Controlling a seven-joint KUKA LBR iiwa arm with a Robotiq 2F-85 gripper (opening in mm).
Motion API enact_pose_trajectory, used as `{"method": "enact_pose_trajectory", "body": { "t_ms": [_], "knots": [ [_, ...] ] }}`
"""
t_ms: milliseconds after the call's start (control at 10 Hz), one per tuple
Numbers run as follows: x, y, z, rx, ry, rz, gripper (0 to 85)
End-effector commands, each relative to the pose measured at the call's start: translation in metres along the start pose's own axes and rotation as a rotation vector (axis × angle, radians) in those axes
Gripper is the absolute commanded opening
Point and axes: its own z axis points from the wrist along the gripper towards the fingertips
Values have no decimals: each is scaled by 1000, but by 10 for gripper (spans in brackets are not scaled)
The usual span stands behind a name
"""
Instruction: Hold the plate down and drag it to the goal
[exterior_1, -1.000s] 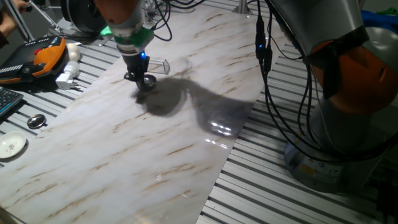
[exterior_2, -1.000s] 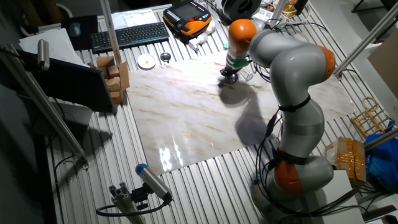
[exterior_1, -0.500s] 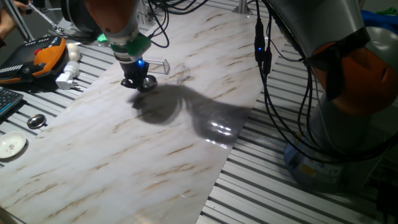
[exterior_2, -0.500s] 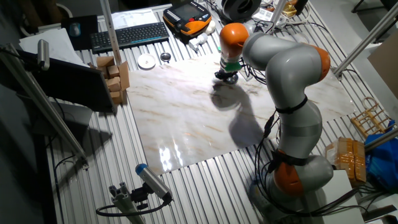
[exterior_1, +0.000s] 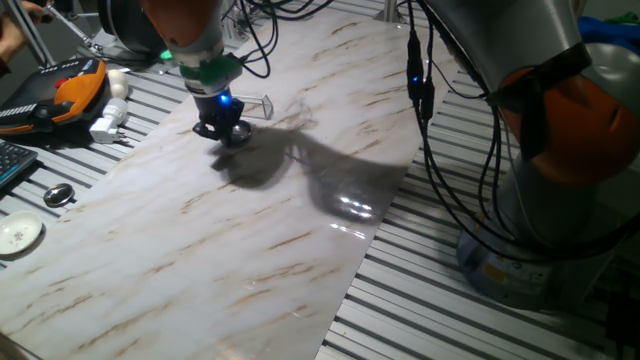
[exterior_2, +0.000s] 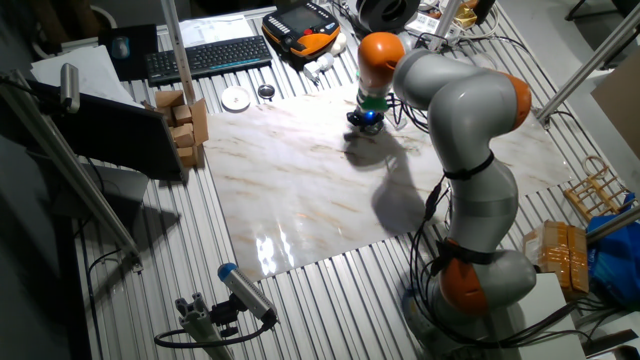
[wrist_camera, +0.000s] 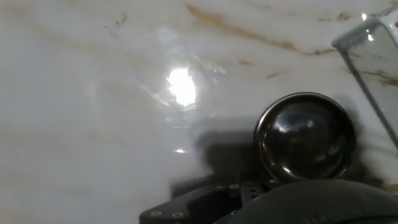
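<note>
Plate (exterior_1: 234, 134) on the marble board (exterior_1: 250, 250), close to its far left edge, pinned under the gripper (exterior_1: 221, 129).

Off the board's left edge, on the slatted table: flat white disc (exterior_1: 18, 233), small dark-centred disc (exterior_1: 58, 195), neither part of the job. Further back, an orange handset (exterior_1: 78, 84) and a white plug (exterior_1: 108, 122).

Next along, the gripper, pointing straight down with a blue light glowing above the fingers. Spread of the fingers hidden by its own dark body; cannot tell whether wide or narrow. In the hand view, round shiny dish low and right, partly under the dark gripper body.

Just right of the plate and a little further back, the goal (exterior_1: 259, 105), a clear bracket, near but apart from the rim. In the hand view, only one corner showing at the upper right, with bare marble between it and the dish.

Far right, off the board's right edge, robot base and hanging cables.

Step in hand, by the look of it: mid-drag, most of the way there. Next move: keep pressing down, slide the short remaining way toward the bracket, line up with its opening, avoid pushing the light plastic aside.
</note>
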Motion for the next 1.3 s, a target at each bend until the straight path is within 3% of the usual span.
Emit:
{"method": "enact_pose_trajectory", "body": {
  "t_ms": [0,100,700,1200],
  "knots": [
    [0,-1,0,-5,-4,156,0],
    [0,-1,0,-7,-26,214,0],
    [0,-2,2,-14,-66,443,0],
    [2,-3,7,-37,-32,503,0]
  ]
}}
